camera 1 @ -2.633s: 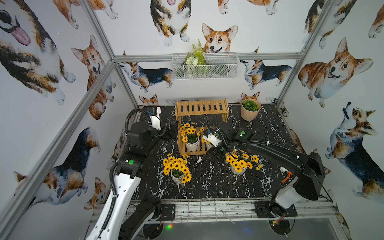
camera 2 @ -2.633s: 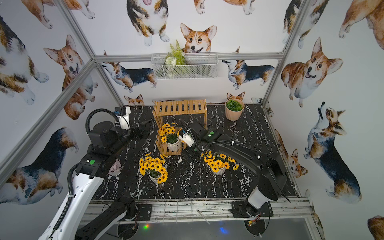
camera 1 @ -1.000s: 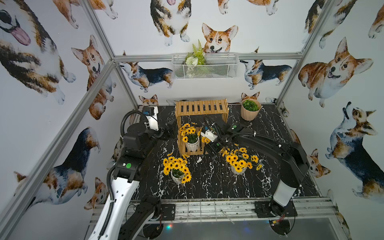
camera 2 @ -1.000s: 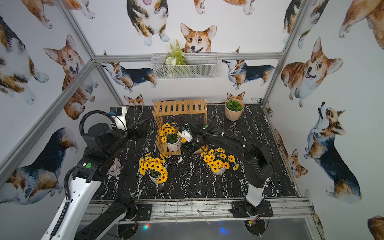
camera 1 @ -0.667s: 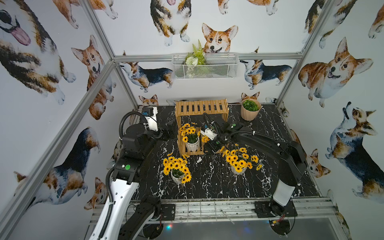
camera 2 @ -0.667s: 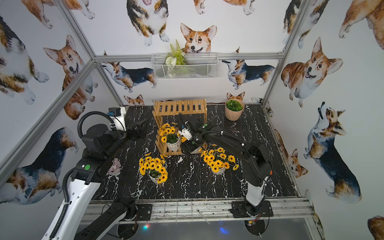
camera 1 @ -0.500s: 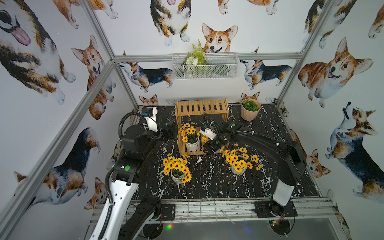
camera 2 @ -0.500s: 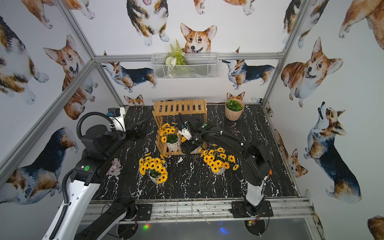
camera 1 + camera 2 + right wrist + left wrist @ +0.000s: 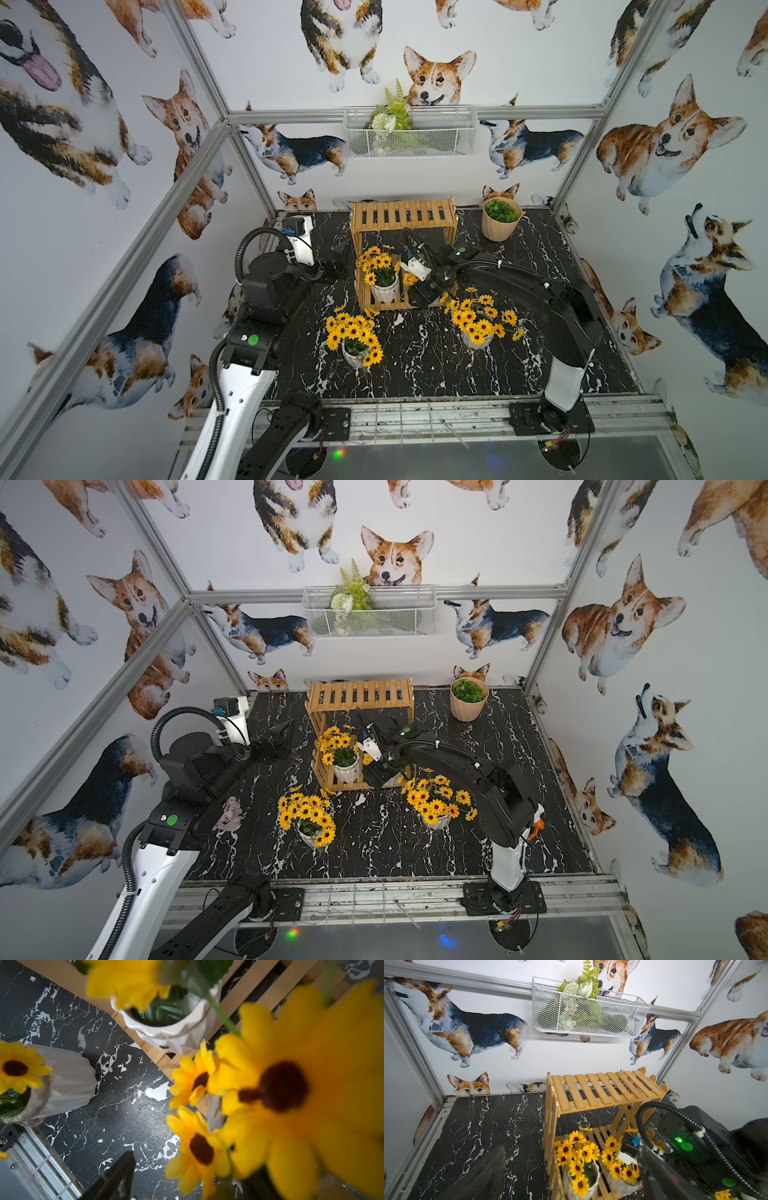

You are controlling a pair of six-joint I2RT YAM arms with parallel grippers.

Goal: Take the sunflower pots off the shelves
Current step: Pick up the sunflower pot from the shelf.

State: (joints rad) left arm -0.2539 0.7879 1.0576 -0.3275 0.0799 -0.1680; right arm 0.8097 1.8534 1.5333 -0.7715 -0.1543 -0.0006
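Farthest left, the left tool (image 9: pixel 286 737) hangs wide open, apart from the shelves (image 9: pixel 401 214). The front-left sunflower pot (image 9: pixel 355 353) stands on the surface (image 9: pixel 415 374). The lower shelf (image 9: pixel 600 1133) holds the shelf sunflower pot (image 9: pixel 384 291) and the second shelf pot (image 9: pixel 618 1185), the right tool (image 9: pixel 419 293) among its flowers, grip impossible to tell. Rightmost, the front-right sunflower pot (image 9: pixel 476 338), also on the surface.

Two-tier slatted rack (image 9: pixel 401 214): pale wood, smooth. Small white ribbed pot (image 9: pixel 68 1082): glazed ceramic, slight sheen, rough twine band (image 9: pixel 44 1097). Black white-veined tabletop (image 9: pixel 415 365): matt, marble-look. White basket (image 9: pixel 415 137): painted wire mesh.
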